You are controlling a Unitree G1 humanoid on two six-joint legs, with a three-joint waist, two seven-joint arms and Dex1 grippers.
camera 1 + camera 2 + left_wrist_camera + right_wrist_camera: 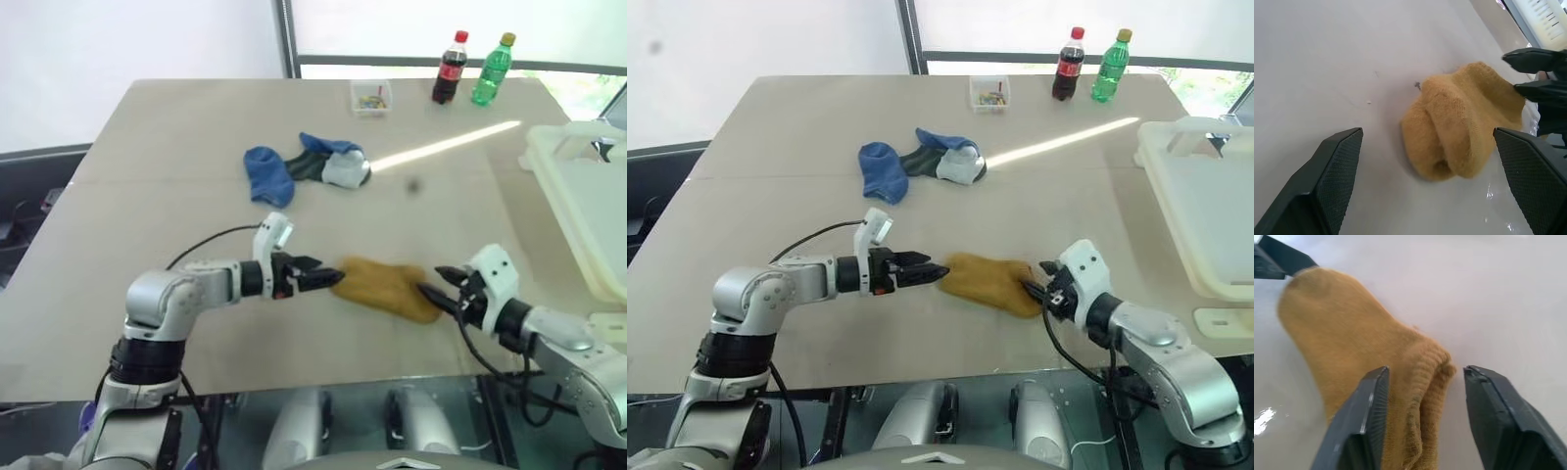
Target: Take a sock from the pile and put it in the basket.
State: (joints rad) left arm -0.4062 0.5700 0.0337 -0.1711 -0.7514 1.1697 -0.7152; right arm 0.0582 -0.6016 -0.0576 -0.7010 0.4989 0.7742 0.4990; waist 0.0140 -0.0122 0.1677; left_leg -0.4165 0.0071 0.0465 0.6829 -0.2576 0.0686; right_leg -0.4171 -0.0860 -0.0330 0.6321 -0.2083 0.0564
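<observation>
A mustard-yellow sock lies flat on the table near the front edge, between my two grippers. My left gripper is open at the sock's left end, its fingers spread wide and off the fabric. My right gripper is open at the sock's right end, and the ribbed cuff lies between its fingers without being pinched. The pile, blue and grey-white socks, sits further back at the table's middle. The basket, a large white tub, stands at the right edge of the table.
A small clear box, a cola bottle and a green bottle stand at the far edge. A bright strip of sunlight crosses the tabletop. The table's front edge runs just below both grippers.
</observation>
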